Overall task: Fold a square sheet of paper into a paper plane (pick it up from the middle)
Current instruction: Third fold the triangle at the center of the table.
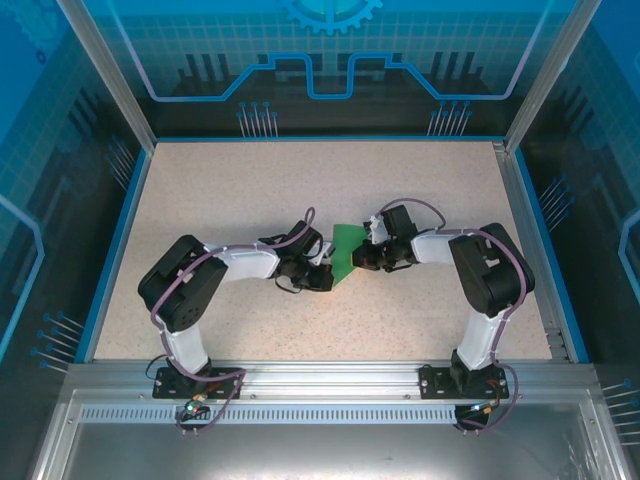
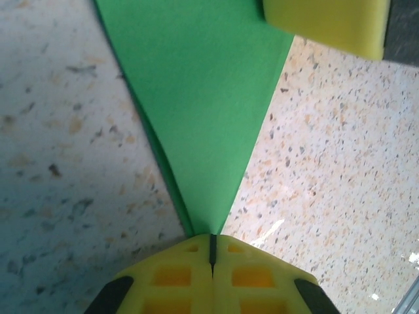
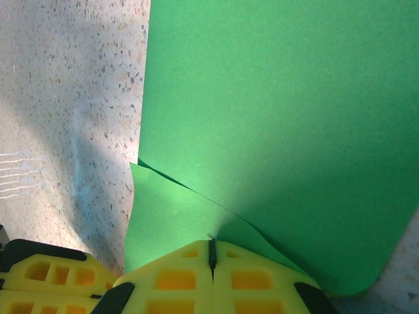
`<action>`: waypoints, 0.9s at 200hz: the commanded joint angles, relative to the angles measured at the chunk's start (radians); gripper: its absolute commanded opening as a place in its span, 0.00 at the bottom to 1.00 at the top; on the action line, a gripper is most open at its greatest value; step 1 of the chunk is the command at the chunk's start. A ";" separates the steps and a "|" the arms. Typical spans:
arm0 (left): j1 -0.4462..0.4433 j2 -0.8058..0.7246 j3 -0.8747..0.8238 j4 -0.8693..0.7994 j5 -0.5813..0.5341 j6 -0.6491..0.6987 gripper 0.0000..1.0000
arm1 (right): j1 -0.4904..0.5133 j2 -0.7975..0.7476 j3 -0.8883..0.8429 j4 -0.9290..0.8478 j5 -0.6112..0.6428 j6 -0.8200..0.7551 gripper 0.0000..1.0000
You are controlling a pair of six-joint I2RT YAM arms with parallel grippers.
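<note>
We are seeing the left tool (image 2: 211, 241) and right tool (image 3: 211, 245), both closed, touching the creased green paper (image 1: 347, 250) mid-frame.

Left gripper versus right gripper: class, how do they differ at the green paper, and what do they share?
The left gripper meets the paper at its narrow pointed tip; the right gripper meets a broad part where two layers overlap. From above, the left gripper reaches in from the left, the right gripper from the right. Both have yellow fingers, shut.
</note>
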 commanded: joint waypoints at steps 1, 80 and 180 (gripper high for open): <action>0.003 -0.001 -0.066 -0.195 0.007 0.009 0.04 | -0.022 0.058 -0.011 -0.091 0.087 -0.032 0.00; 0.003 -0.107 0.044 -0.173 0.009 -0.049 0.04 | -0.006 0.050 -0.011 -0.078 0.037 -0.037 0.00; 0.003 0.122 0.235 -0.123 0.037 -0.021 0.04 | 0.012 0.017 -0.010 -0.063 -0.006 -0.022 0.00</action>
